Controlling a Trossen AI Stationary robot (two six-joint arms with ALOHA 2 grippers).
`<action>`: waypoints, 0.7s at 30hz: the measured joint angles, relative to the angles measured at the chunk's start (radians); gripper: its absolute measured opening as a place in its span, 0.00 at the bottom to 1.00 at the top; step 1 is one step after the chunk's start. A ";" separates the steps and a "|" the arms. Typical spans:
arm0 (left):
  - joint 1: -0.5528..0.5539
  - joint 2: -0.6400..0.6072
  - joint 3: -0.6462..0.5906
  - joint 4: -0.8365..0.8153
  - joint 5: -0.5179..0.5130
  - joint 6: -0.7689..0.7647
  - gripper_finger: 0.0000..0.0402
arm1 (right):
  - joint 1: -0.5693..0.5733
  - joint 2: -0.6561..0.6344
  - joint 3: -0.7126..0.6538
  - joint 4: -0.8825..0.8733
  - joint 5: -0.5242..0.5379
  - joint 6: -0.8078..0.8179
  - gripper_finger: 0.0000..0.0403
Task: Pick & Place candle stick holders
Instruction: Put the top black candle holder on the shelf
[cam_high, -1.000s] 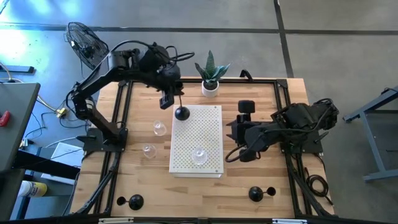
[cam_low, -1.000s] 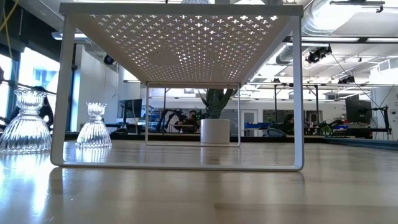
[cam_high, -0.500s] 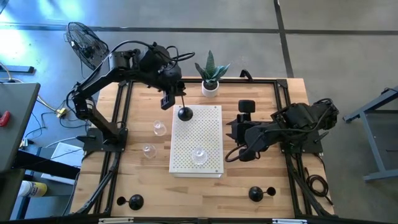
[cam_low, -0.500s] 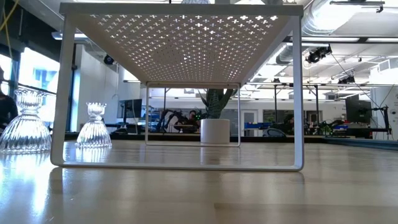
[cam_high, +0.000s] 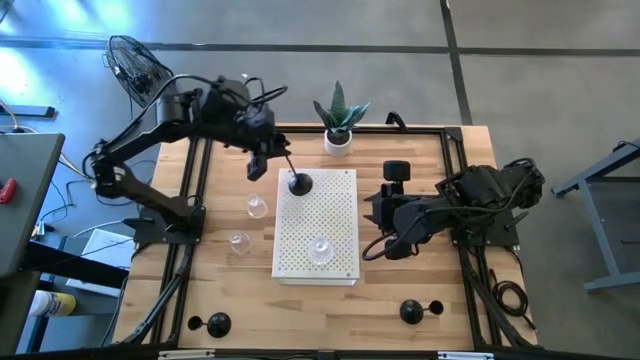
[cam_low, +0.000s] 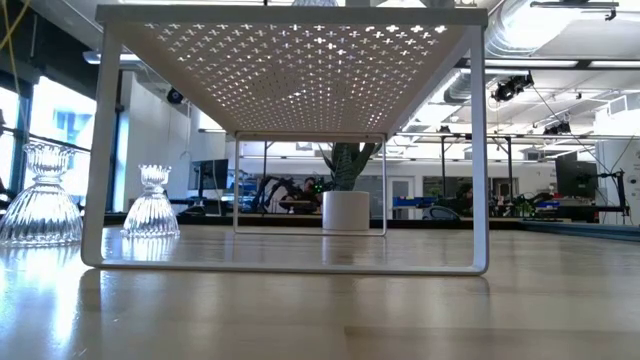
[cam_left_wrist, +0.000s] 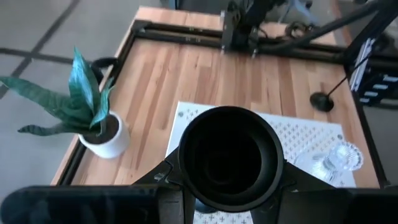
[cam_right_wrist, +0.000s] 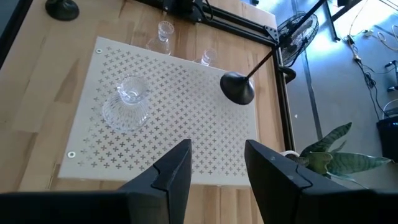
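Your left gripper (cam_high: 268, 160) pinches the thin stem of a black candle stick holder (cam_high: 298, 183), whose domed base sits over the white perforated shelf (cam_high: 316, 225) near its 11 o'clock corner. The holder's long axis is tilted: the stem runs from the base up toward 10 o'clock into the fingers, while the open candle cup faces the wrist camera (cam_left_wrist: 231, 157). Your right gripper (cam_right_wrist: 216, 165) waits at the shelf's 3 o'clock side, fingers spread and empty.
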 joint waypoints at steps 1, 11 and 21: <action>0.000 -0.014 -0.020 0.017 0.002 -0.001 0.23 | 0.000 0.000 0.000 0.000 0.000 0.000 0.35; 0.000 -0.030 -0.132 0.037 0.003 -0.001 0.23 | 0.000 0.000 0.000 0.005 0.002 0.000 0.35; 0.000 -0.031 -0.135 0.067 -0.020 -0.002 0.23 | 0.000 0.000 0.000 0.005 0.001 0.005 0.35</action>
